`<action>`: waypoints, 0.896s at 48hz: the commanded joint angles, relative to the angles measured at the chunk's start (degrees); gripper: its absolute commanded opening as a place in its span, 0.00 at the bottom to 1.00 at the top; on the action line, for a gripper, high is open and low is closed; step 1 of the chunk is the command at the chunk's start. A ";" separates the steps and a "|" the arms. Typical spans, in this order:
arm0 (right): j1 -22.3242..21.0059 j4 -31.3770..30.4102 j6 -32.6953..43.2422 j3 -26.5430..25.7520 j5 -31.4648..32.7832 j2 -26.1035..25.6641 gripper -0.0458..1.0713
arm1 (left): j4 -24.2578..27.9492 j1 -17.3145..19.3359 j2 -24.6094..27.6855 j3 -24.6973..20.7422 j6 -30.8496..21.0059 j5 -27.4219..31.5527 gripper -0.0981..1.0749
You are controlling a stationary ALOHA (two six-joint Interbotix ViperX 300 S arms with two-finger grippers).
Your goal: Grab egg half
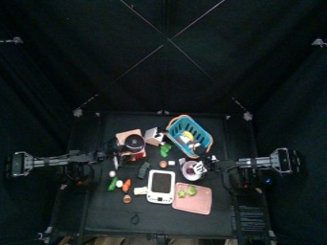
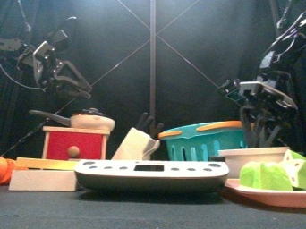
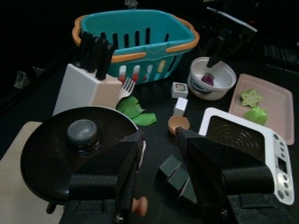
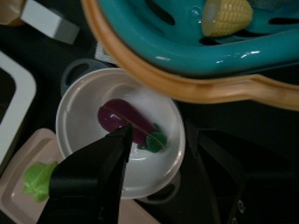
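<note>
Black curtains close in a small counter [image 1: 102, 215] crowded with toy kitchen things. From above they are tiny and run together; the wrist views separate them.

The left wrist view shows one teal basket [image 3: 135, 39], one knife block [image 3: 82, 83], one lidded pot [image 3: 82, 131], one toy cooktop [image 3: 246, 136], one bowl [image 3: 211, 79] and one pink plate [image 3: 274, 92]. Between the knife block and the bowl lie two small white blocks. No tool touches them.

The right wrist view looks into the bowl, where one purple vegetable [image 4: 117, 112] lies, and into the basket, where a corn cob [image 4: 228, 13] is cut off by the edge.

In the front view the cooktop and basket hide whatever lies behind them.

The left tool [image 3: 163, 149] hangs spread wide near the pot and holds nothing. The right tool [image 4: 163, 140] is spread above the bowl, also holding nothing.
</note>
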 commanded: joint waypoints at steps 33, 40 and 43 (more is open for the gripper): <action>0.97 -20.04 -0.26 -2.55 -25.05 -2.29 0.82 | -7.65 -22.41 4.22 -3.43 -0.35 6.94 0.74; 0.62 -25.31 -0.26 -4.22 -28.39 -0.62 0.82 | -13.97 -24.96 4.22 -5.01 -0.35 10.20 0.74; 0.53 -26.72 -0.26 -5.01 -29.00 0.35 0.82 | -16.08 -25.22 4.31 -6.15 -0.35 13.97 0.74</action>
